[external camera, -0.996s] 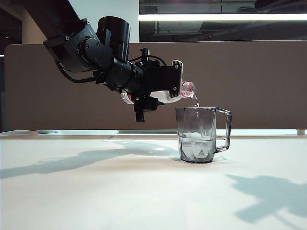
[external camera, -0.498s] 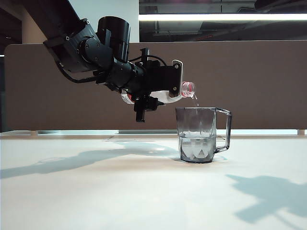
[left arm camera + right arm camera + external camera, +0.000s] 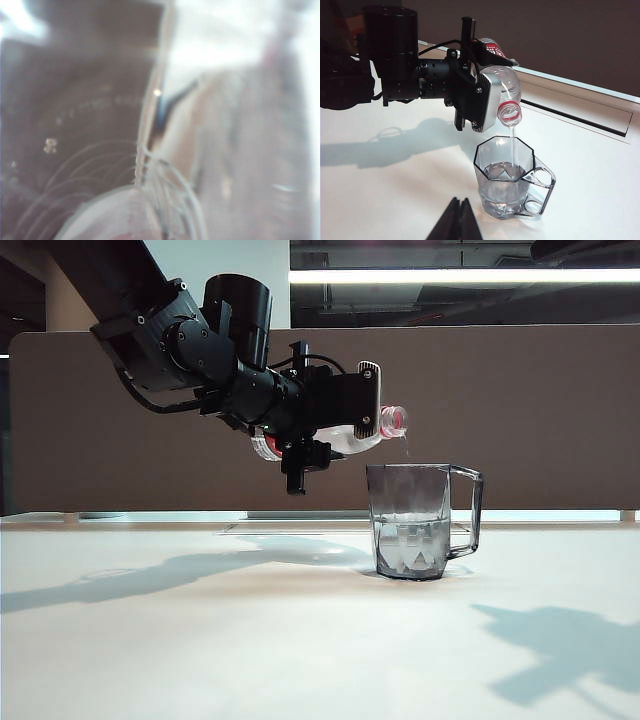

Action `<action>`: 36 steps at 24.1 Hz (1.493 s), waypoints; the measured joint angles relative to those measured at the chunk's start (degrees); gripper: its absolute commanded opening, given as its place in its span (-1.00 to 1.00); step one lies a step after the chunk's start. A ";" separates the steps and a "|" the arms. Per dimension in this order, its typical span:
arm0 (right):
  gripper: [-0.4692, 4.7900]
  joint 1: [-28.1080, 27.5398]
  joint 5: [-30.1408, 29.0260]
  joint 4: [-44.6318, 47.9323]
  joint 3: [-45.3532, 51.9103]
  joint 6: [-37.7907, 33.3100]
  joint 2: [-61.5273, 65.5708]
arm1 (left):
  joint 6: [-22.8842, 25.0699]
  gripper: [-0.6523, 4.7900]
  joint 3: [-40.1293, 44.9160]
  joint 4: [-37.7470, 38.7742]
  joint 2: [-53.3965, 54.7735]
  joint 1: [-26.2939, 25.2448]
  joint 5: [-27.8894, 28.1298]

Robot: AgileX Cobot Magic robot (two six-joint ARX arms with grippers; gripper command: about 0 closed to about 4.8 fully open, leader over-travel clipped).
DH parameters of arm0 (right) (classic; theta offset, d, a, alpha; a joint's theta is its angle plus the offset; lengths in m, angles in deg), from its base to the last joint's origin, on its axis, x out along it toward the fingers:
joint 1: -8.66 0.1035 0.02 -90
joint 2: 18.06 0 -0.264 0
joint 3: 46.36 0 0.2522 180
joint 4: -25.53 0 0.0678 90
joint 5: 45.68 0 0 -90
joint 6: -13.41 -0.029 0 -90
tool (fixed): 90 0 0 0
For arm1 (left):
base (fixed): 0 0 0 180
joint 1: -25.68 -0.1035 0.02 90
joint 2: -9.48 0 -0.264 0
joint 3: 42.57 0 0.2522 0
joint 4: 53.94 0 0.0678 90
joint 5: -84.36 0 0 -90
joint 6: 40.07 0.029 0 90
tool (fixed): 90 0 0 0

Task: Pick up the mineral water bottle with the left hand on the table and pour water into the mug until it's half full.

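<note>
Exterior view, left to right: the left hand (image 3: 200, 350) reaches in from the upper left, its gripper (image 3: 335, 430) with jaws closed on the body of the mineral water bottle (image 3: 370, 430), held nearly level in the air with its red-ringed mouth just above the rim of the mug (image 3: 415, 520). A thin thread of water (image 3: 406, 448) falls from the mouth into the mug, which stands upright on the white bench (image 3: 300, 640), handle to the right, before a brown partition (image 3: 520, 410).

Left wrist view: only a blurred, close look at clear plastic; no jaws can be made out.

Right wrist view: seen from above, the mug (image 3: 512, 177) shows its faceted rim and water (image 3: 502, 172) pooled in its lower part, with the stream entering inside the rim. The bottle (image 3: 502, 97) shows its red label behind the left gripper (image 3: 475, 100). The right gripper (image 3: 457, 220) hovers near the mug over the bench (image 3: 395, 200), its jaws pressed together, holding nothing.
</note>
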 measured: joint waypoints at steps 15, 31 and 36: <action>-0.83 0.00 0.00 -0.02 0.00 0.00 0.00 | -14.40 0.13 0.00 2.16 0.00 0.57 0.00; -0.83 0.00 0.00 0.02 0.00 0.00 -0.02 | -60.67 0.13 8.39 1.01 -8.85 -8.02 0.02; -0.83 0.00 0.00 0.04 0.00 0.00 -0.02 | -70.03 0.13 17.55 0.52 -15.15 -10.36 0.11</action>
